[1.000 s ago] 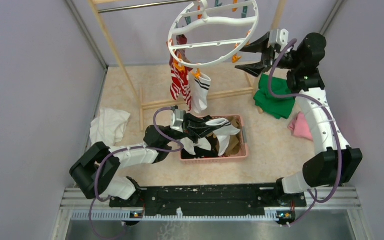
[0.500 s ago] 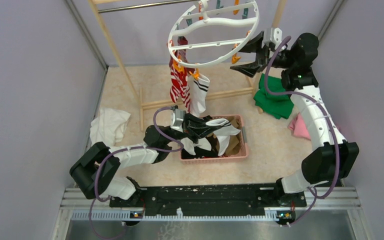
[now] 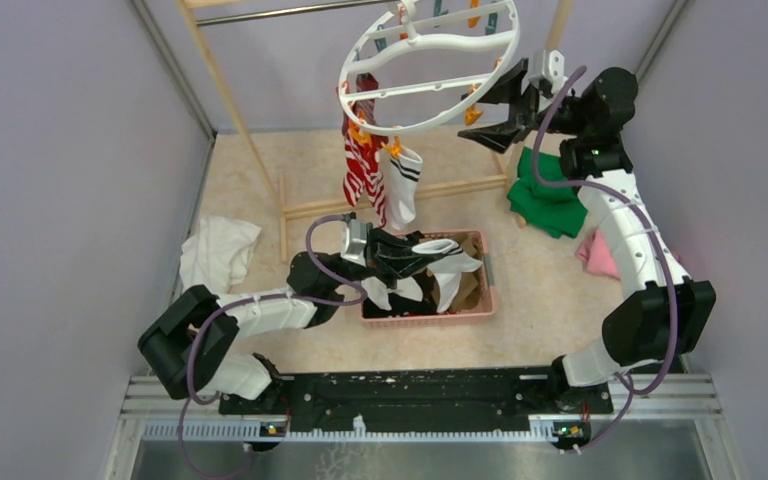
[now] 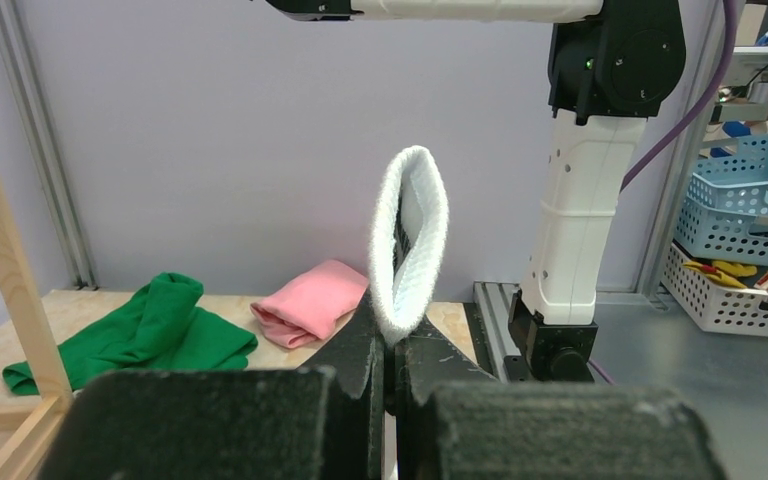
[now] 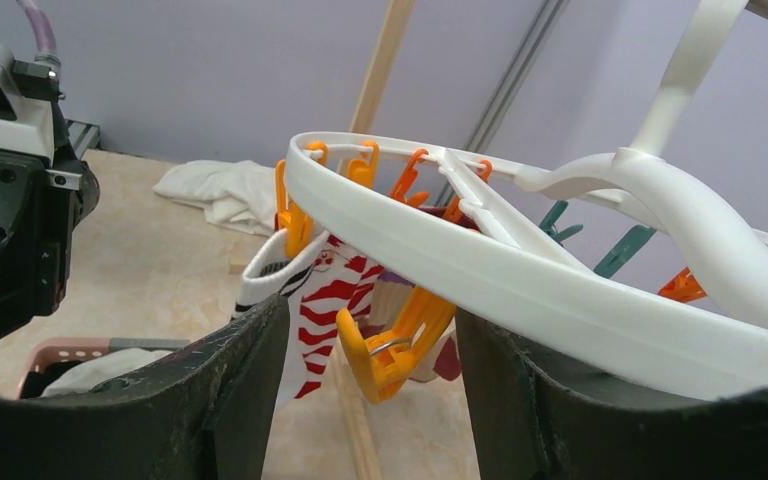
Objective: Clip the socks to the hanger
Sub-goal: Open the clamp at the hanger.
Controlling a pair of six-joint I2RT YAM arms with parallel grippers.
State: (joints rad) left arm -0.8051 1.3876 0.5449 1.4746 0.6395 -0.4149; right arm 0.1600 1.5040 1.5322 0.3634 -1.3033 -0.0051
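Up at the hanger's (image 5: 520, 285) near rim, the right gripper (image 3: 473, 117) has its jaws standing well apart with nothing gripped. An orange peg (image 5: 390, 350) dangles between them from the smooth white plastic ring. That looks like a line-up to pinch the springy peg open; I cannot tell whether either jaw touches it yet.

Below the hanger, over a pink slatted basket (image 3: 430, 315) of loose socks, the left gripper (image 4: 388, 350) has its jaws pinched tight on a white sock (image 4: 410, 240). The sock is fuzzy and ribbed, held by its lower edge, so the cuff stands up as an open loop with an edge free to feed into a peg.

On the hanger's left side at least three socks already hang limp from orange pegs: red-and-white striped socks (image 3: 362, 165) and, just beside them, a white sock with black bands (image 3: 400, 180). To the right of the hanger, on the pale counter, lie a crumpled green cloth (image 3: 550, 195) and a folded pink cloth (image 3: 600, 255).
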